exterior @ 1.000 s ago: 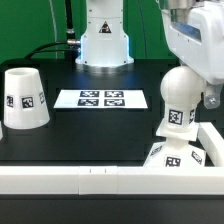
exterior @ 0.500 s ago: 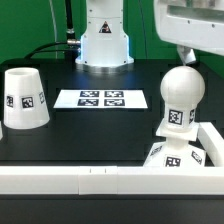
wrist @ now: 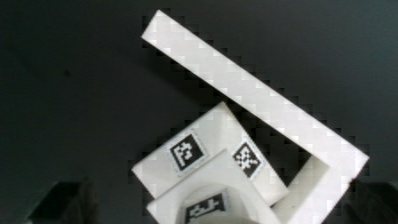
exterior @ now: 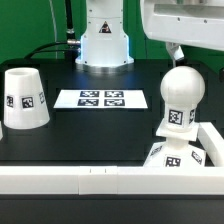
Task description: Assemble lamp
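The round-headed bulb (exterior: 181, 100) stands upright on the square base (exterior: 158, 156) at the exterior view's front right, in the corner of the rail. The tapered shade (exterior: 24, 98) stands alone at the exterior view's left, mouth down. My gripper (exterior: 180, 50) hangs above and behind the bulb, mostly out of frame and clear of it. In the wrist view the tagged base (wrist: 214, 140) and the bulb (wrist: 210, 205) lie below between my dark fingers (wrist: 59, 200), which stand wide apart and hold nothing.
The long white rail (exterior: 80, 178) runs along the front edge and turns back at the right (wrist: 231, 80). The marker board (exterior: 101, 99) lies flat mid-table. The arm's white pedestal (exterior: 104, 40) stands at the back.
My gripper has lifted up and away from the bulb's head. The bulb stays standing on the base; the shade has not moved.
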